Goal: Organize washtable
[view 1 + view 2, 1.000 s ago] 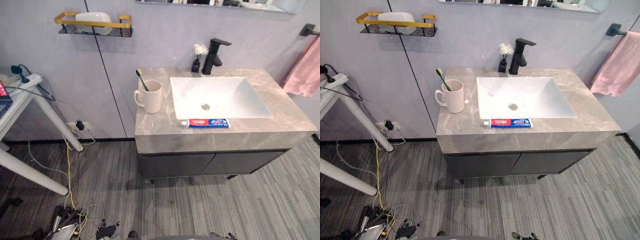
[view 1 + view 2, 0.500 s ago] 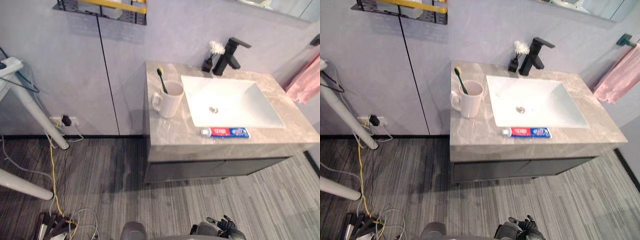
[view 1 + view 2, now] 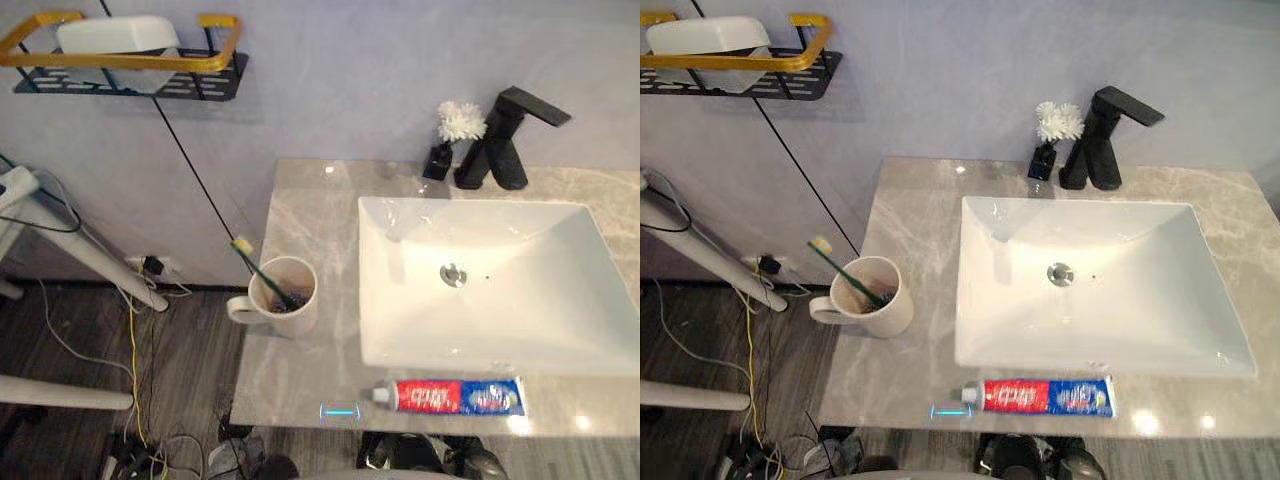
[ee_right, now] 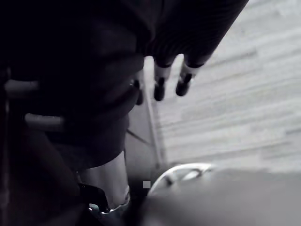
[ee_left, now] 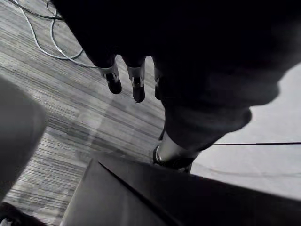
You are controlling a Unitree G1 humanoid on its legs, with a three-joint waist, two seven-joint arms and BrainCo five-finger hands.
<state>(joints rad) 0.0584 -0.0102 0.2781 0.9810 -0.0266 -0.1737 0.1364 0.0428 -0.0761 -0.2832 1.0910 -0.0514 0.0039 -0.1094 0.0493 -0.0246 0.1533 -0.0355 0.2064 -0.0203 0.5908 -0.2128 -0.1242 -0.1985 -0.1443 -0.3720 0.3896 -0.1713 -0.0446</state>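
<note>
A cream mug (image 3: 282, 298) stands at the left front of the grey marble washtable (image 3: 310, 220), handle pointing left. A green toothbrush (image 3: 262, 272) with a yellow head leans in it. A red and blue toothpaste tube (image 3: 455, 396) lies flat along the front edge, below the white sink (image 3: 495, 280), its white cap to the left. My left hand (image 5: 137, 82) hangs over the striped floor, fingers straight, holding nothing. My right hand (image 4: 161, 80) hangs the same way, fingers relaxed and bare.
A black faucet (image 3: 505, 140) and a small black vase with a white flower (image 3: 450, 135) stand behind the sink. A black wall shelf with a gold rail (image 3: 120, 50) holds a white dish. White table legs (image 3: 80, 260) and cables (image 3: 135, 400) are at the left.
The camera has come closer to the washtable and looks down on it more steeply. Mug, toothbrush and toothpaste have kept their places on the counter.
</note>
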